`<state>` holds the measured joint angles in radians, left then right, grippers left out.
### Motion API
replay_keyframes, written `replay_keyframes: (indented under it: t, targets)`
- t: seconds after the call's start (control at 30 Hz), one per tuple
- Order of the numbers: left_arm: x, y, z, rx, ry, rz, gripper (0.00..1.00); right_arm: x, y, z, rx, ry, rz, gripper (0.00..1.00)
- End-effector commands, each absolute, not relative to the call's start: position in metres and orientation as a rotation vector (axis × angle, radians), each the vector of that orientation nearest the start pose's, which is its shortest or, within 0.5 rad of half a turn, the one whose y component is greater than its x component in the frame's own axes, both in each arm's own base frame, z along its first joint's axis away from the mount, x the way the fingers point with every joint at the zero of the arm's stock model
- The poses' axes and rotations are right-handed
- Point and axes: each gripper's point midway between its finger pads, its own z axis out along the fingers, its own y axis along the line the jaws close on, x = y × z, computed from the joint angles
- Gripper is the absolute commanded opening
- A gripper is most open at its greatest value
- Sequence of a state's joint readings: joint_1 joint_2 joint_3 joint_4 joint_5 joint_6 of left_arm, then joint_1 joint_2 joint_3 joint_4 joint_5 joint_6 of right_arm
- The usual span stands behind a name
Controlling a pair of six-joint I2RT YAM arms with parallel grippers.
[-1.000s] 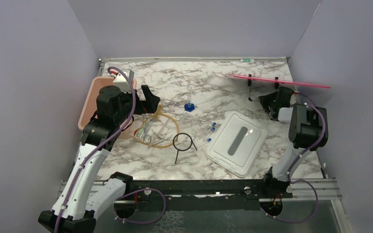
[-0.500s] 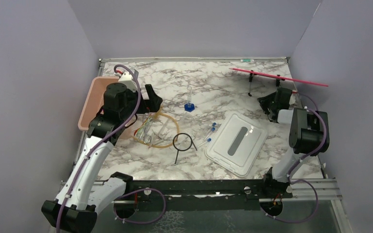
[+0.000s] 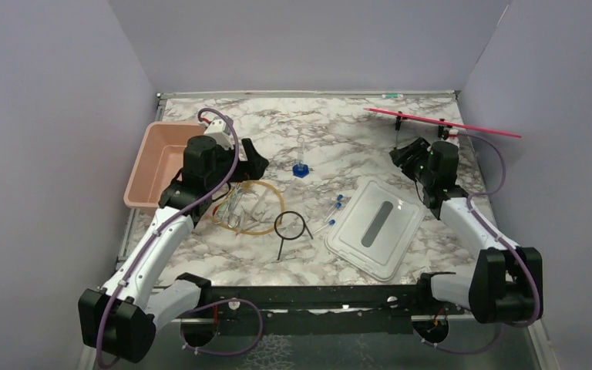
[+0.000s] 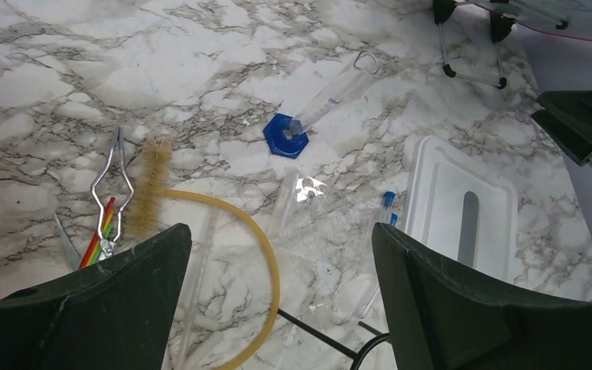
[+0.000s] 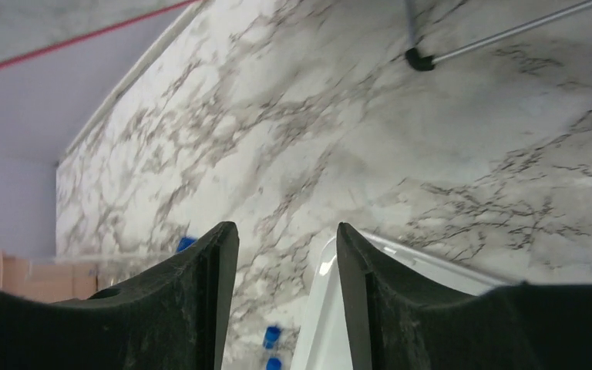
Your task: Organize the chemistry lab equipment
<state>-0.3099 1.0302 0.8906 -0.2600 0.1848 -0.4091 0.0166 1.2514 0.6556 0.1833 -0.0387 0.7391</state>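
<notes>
Between the tubing loop [image 3: 251, 229] and the white lid [image 3: 354, 239], the wire tripod stands on its legs; left gripper [image 4: 277, 240] and right gripper [image 5: 287, 235] both gape empty.

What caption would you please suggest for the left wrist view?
Open left gripper above amber rubber tubing loop, metal tongs and blue-based clear vial.

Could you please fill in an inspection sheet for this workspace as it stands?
Surface: marble table, loose items across its middle.
Job's things: amber tubing loop, metal tongs, wire tripod, blue-capped tubes and upright blue-based vial all out on the table; none seen in the pink tub.
Clutter: white lid beside the tubes; pink-edged panel on small black stands, far right.
Grippers: left gripper open, empty, near the tubing; right gripper open, empty.
Cables: purple cables along both arms.
Surroundings: lavender walls on three sides.
</notes>
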Motion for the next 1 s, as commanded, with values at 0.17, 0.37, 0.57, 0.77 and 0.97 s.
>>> replay_keyframes:
  t: [0.17, 0.37, 0.57, 0.77, 0.97]
  targets:
    - [0.281, -0.179, 0.233, 0.145, 1.997, -0.854, 0.82, 0.326, 0.144, 0.156, 0.195, 2.137, 0.71, 0.61]
    - [0.234, -0.198, 0.207, 0.293, 2.153, -0.973, 0.71, 0.303, 0.173, 0.161, 0.116, 2.186, 0.777, 0.62]
    - [0.213, -0.213, 0.173, 0.446, 2.332, -0.922, 0.62, 0.29, 0.185, 0.163, 0.073, 2.225, 0.834, 0.63]
    - [0.209, -0.219, 0.151, 0.482, 2.431, -0.797, 0.61, 0.283, 0.182, 0.16, 0.08, 2.236, 0.83, 0.63]
    - [0.211, -0.23, 0.132, 0.557, 2.46, -0.636, 0.57, 0.281, 0.183, 0.157, 0.079, 2.25, 0.836, 0.63]
